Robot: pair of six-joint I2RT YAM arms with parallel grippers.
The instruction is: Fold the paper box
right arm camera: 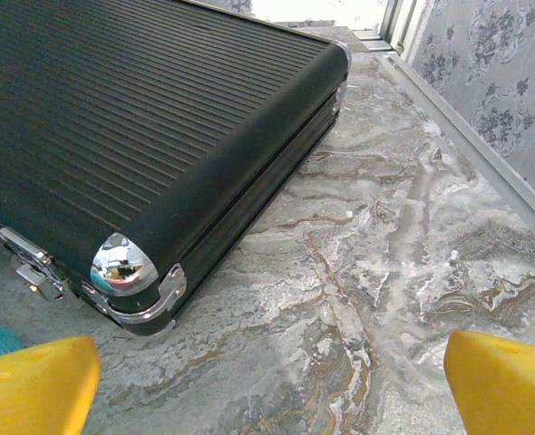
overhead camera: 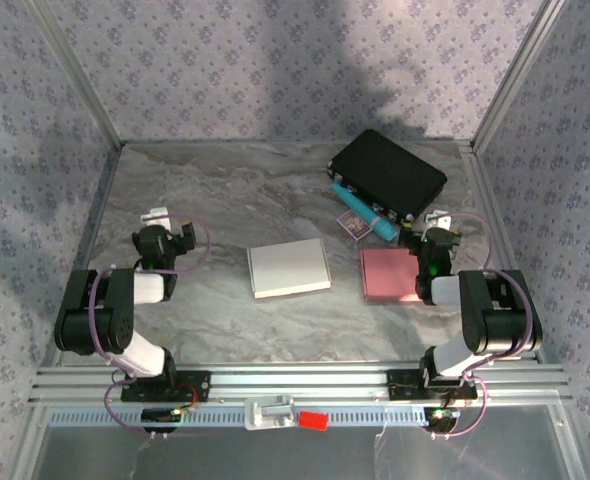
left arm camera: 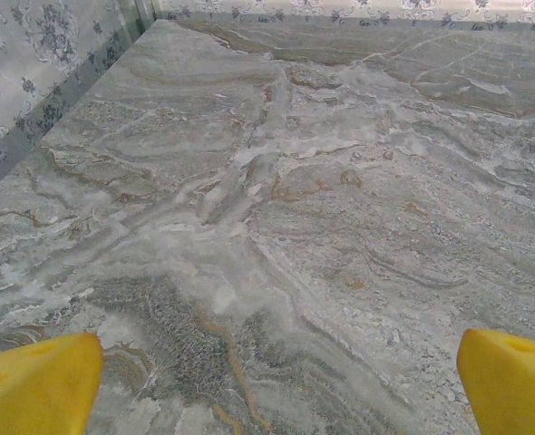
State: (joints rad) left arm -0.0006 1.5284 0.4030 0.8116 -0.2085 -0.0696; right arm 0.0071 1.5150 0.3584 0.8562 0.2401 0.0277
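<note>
The left hand (overhead camera: 170, 228) stood spread wide with nothing between its jaws. In its wrist view the two yellow fingers (left arm camera: 34, 385) sat at the lower corners, and bare marbled bench (left arm camera: 277, 227) lay between them. Seen from the top camera, this hand hovered over the bench's left side, at about 9 o'clock from the white paper box (overhead camera: 288, 267) and well apart from it.

The right hand (overhead camera: 437, 228) was likewise spread and held nothing. Its wrist view looked at the chromed corner of a ribbed black case (right arm camera: 131, 127), which lay flat on the bench toward 11 o'clock from the fingers. In the top view this hand hung just beside the far right corner of a pink flat piece (overhead camera: 390, 274).

The white paper box lay flat and unfolded near the middle of the bench. The pink piece lay at its 3 o'clock, a narrow gap between them. A teal tube (overhead camera: 363, 210) and a small card (overhead camera: 353, 227) lay at 2 o'clock from the box, the tube along the near edge of the case.
</note>
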